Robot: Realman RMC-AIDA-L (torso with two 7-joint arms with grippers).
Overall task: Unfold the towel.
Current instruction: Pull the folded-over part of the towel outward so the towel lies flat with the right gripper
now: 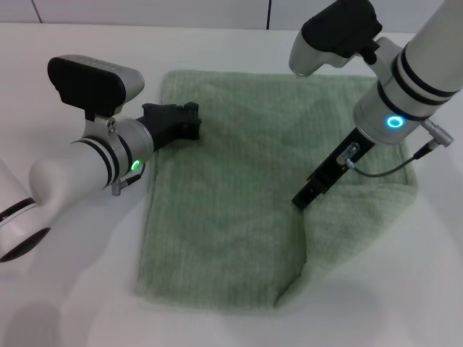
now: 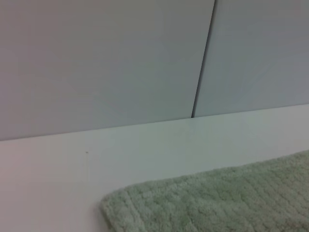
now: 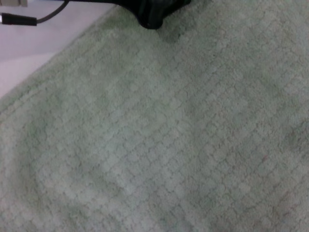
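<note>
The pale sage-green towel point(image 1: 231, 195) lies spread on the white table point(image 1: 72, 289). Its near right part is doubled over in a flap point(image 1: 362, 217), with a crease running to the near edge. My right gripper point(image 1: 302, 200) reaches down from the upper right and is part open just over the towel at the flap's edge. Its black tip point(image 3: 153, 17) shows on the cloth point(image 3: 159, 135) in the right wrist view. My left gripper point(image 1: 189, 121) rests at the towel's far left edge. The left wrist view shows only the towel's far corner point(image 2: 217, 198).
A grey wall point(image 2: 106, 63) with a dark seam stands behind the table. Bare table point(image 2: 96, 154) surrounds the towel on all sides. A cable point(image 1: 394, 168) hangs by my right wrist above the flap.
</note>
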